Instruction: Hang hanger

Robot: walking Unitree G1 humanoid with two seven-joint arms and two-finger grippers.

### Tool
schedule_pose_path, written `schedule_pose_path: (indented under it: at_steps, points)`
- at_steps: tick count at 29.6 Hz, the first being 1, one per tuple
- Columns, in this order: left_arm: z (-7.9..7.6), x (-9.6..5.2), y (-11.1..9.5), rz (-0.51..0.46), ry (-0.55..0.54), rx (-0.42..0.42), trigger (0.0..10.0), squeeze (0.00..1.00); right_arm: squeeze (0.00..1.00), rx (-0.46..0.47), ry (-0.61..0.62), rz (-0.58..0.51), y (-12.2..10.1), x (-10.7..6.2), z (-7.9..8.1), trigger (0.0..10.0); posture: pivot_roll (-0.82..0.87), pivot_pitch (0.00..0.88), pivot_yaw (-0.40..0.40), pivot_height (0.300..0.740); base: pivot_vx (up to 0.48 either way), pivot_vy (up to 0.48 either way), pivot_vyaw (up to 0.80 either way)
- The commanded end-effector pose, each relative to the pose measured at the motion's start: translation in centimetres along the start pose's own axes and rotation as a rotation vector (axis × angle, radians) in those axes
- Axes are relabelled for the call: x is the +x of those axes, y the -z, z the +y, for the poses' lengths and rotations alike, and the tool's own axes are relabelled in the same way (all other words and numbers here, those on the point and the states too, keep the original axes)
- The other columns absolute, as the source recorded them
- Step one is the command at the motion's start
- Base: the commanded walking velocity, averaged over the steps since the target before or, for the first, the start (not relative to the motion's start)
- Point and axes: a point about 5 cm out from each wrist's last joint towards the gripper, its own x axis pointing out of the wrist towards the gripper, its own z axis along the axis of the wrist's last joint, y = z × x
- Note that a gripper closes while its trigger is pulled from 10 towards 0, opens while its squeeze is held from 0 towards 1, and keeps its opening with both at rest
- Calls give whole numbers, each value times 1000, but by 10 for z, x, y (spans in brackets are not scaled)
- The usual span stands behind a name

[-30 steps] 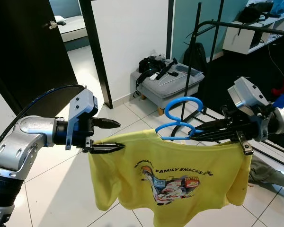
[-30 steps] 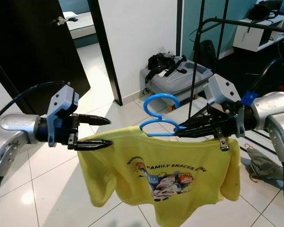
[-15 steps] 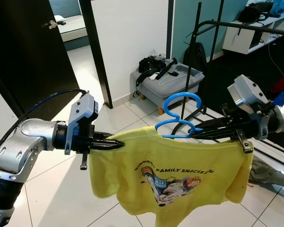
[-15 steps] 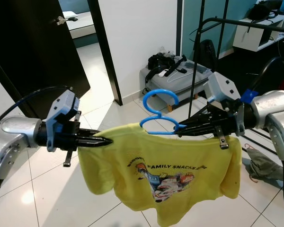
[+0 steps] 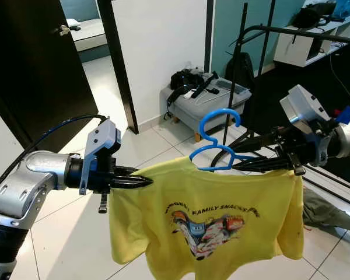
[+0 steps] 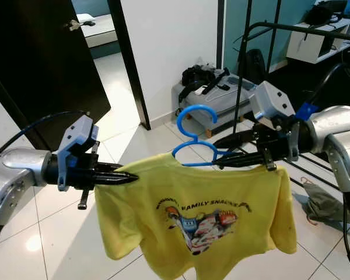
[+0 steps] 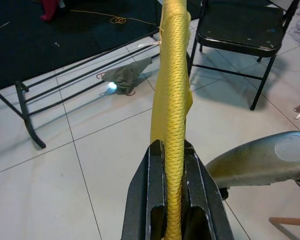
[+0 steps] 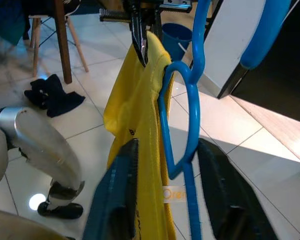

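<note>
A yellow printed T-shirt point(image 5: 210, 216) hangs on a blue plastic hanger point(image 5: 217, 158), held up in the air between my two arms. My left gripper point(image 5: 141, 182) is shut on the shirt's left shoulder; the left wrist view shows the yellow fabric point(image 7: 173, 100) pinched between the fingers point(image 7: 155, 195). My right gripper point(image 5: 231, 157) is open at the shirt's right shoulder, its jaws spread above and below the hanger's arm. In the right wrist view the hanger point(image 8: 190, 125) stands between the spread fingers point(image 8: 121, 195). The hook point(image 5: 219, 119) points up.
A black clothes rack point(image 5: 297, 32) stands behind my right arm. A grey stool point(image 5: 207, 105) with black items sits by the white wall. A dark door point(image 5: 35, 64) is at the left. A grey cloth point(image 5: 326, 211) lies on the tiled floor.
My left gripper closed on the shirt's shoulder. My right gripper's fingers have spread apart around the hanger. The hanger's hook has turned and the shirt hangs a little lower.
</note>
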Motion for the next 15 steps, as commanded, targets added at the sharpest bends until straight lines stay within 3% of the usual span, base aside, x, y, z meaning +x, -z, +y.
schedule_pose_path:
  at_steps: [1, 6, 7, 8, 11, 14, 15]
  points:
    - [3, -6, 4, -6, -48, -21, 0, 0, 1000, -20, 69, -9, -1, -3, -8, 10000, -77, 0, 52, 740, 0, 0, 0]
    - [11, -13, 10, -13, -149, -41, 0, 0, 1000, -15, 235, -10, 5, -16, -21, 10000, -75, 0, 52, 740, 0, 0, 0]
    - [14, -16, 16, -20, -207, -61, 0, 0, 1000, -3, 350, -15, 8, -24, -28, 10000, -77, 0, 55, 740, 0, 0, 0]
    - [14, -16, 16, -20, -207, -61, 0, 0, 1000, -3, 350, -15, 8, -24, -28, 10000, -77, 0, 55, 740, 0, 0, 0]
    - [15, -19, 28, -56, -335, -111, 0, 0, 1000, 28, 622, -44, 20, -41, -40, 10000, -80, 0, 57, 740, 0, 0, 0]
    - [14, -19, 28, -60, -346, -115, 0, 0, 1000, 34, 643, -49, 21, -42, -41, 10000, -80, 0, 57, 740, 0, 0, 0]
    - [14, -15, 35, -83, -420, -142, 0, 0, 725, 89, 770, -84, 31, -45, -44, 10000, -83, 0, 62, 740, 0, 0, 0]
